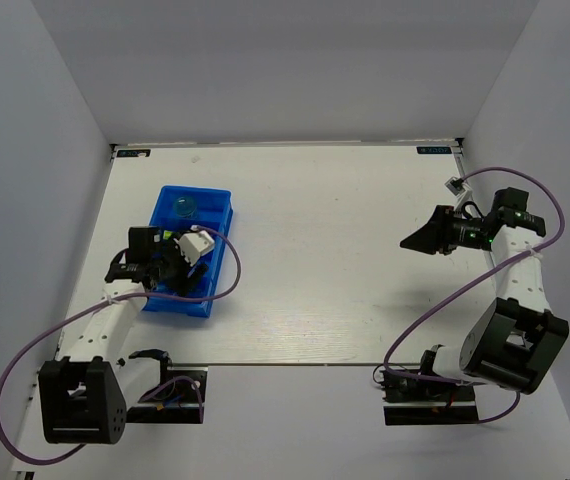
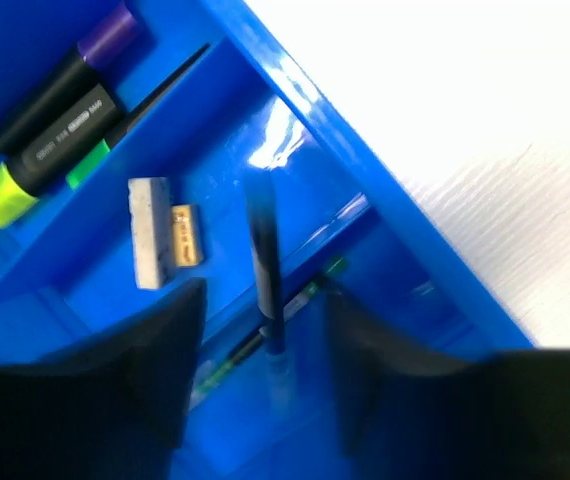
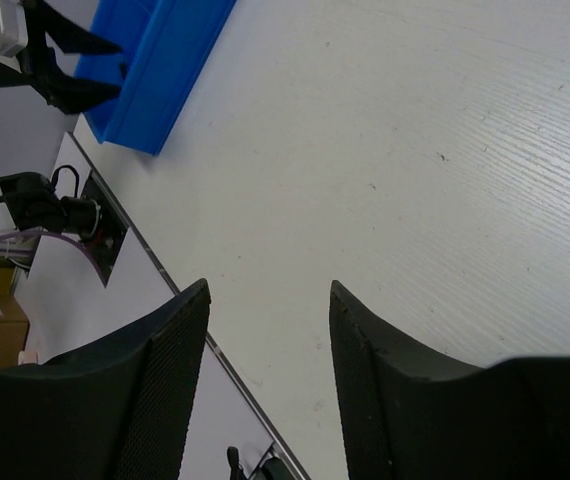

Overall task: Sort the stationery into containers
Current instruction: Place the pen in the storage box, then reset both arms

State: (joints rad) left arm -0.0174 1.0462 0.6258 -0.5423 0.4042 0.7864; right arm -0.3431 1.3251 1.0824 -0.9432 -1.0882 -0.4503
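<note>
The bright-blue tray point(image 1: 221, 210) lies at the left of the table, with the teal jar point(image 1: 185, 207) in its far compartment. My left gripper point(image 1: 170, 264) hangs open just over the tray's near part. In the left wrist view its jaws point(image 2: 265, 300) stand wide apart around a blurred dark-blue pen point(image 2: 263, 250) that neither finger touches. A thin green-marked pen point(image 2: 310, 292) lies below it. One compartment holds a white eraser point(image 2: 148, 232) and a brass pencil sharpener point(image 2: 185, 233). Another holds highlighters capped purple point(image 2: 115, 33), yellow point(image 2: 0, 195) and green point(image 2: 87, 165). My right gripper point(image 1: 420, 238) is open and empty.
In the right wrist view the open gripper point(image 3: 270, 290) looks down on bare white table, with the tray point(image 3: 155, 70) far off at the upper left and the table's near edge point(image 3: 165, 275) below. White walls close in the table on three sides.
</note>
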